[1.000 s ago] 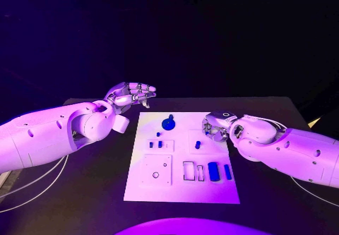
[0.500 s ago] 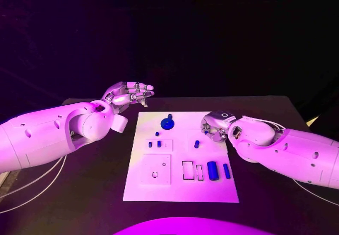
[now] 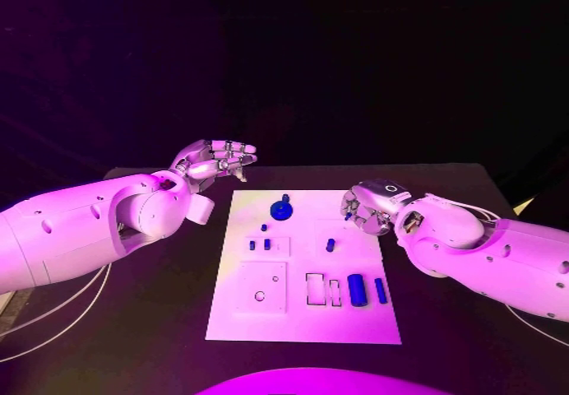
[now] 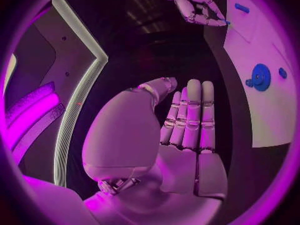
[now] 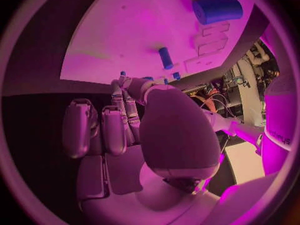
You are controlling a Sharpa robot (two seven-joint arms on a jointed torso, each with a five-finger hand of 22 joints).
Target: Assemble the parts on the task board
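The white task board (image 3: 303, 317) lies in the middle of the table. On it are a round blue knob (image 3: 282, 208) at the far end, a blue peg (image 3: 330, 243) in the middle, and a thick blue cylinder (image 3: 357, 288) beside a thin blue bar (image 3: 381, 288). My right hand (image 3: 370, 206) hovers over the board's far right edge, thumb against fingertips, pinching a small blue piece (image 3: 345, 216). My left hand (image 3: 219, 160) hangs palm sideways off the board's far left corner, holding nothing. The left wrist view shows its fingers (image 4: 190, 115) straight, with the knob (image 4: 259, 77) to one side.
Two small blue pegs (image 3: 259, 243) stand left of the middle, and a tiny one (image 3: 263, 226) sits just beyond them. A square recess (image 3: 262, 285) and narrow slots (image 3: 322, 289) mark the board's near half. The black table (image 3: 451, 185) extends around the board.
My right hand has drawn a little up and to the right, still over the board's edge, with the small blue piece still at its fingertips. The left hand has barely moved.
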